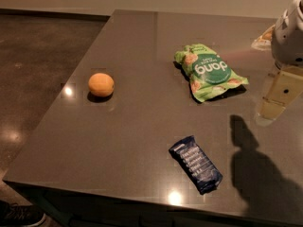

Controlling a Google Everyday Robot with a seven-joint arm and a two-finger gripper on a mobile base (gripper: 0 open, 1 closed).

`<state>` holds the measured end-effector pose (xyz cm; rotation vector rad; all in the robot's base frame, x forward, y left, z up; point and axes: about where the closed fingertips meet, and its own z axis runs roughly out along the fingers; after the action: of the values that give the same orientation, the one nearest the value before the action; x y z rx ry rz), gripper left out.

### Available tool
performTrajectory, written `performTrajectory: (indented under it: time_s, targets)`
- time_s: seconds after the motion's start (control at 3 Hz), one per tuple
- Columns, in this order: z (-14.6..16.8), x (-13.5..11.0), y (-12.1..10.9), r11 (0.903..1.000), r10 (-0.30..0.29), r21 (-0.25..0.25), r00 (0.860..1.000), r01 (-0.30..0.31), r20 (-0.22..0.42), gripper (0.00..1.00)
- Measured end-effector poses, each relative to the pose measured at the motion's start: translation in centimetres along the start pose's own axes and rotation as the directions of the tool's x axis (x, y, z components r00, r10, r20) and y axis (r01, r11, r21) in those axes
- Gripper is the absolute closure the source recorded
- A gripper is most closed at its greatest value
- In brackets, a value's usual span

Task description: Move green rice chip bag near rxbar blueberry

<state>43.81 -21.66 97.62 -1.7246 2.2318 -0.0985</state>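
Note:
The green rice chip bag [209, 71] lies flat on the dark table, right of centre and towards the back. The rxbar blueberry [196, 164] lies near the table's front edge, well in front of the bag and apart from it. My gripper [273, 109] hangs at the right edge of the view. It is to the right of the bag, above the table, and touches neither the bag nor the bar. It holds nothing that I can see. Its shadow falls on the table at the front right.
A round orange fruit [101, 84] sits on the left part of the table [132, 141]. The pale thing at the far right, partly behind my arm, is one of my gripper's fingers. The table's left and front edges drop to the floor.

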Motion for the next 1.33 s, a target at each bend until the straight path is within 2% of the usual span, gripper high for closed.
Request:
performTrajectory:
  time_s: [0.67,1.0,1.33]
  targets:
    - [0.3,-0.7,-0.1,0.9999,0.009,-0.012,1.0,-0.009,-0.009,0.0]
    - [2.5,-2.7,-1.8,0.9976,0.057,-0.038,0.998,-0.057,-0.001,0.0]
    - [5.0,-4.5,-4.0,0.9867,0.151,-0.06,0.989,-0.151,-0.006,0.0]
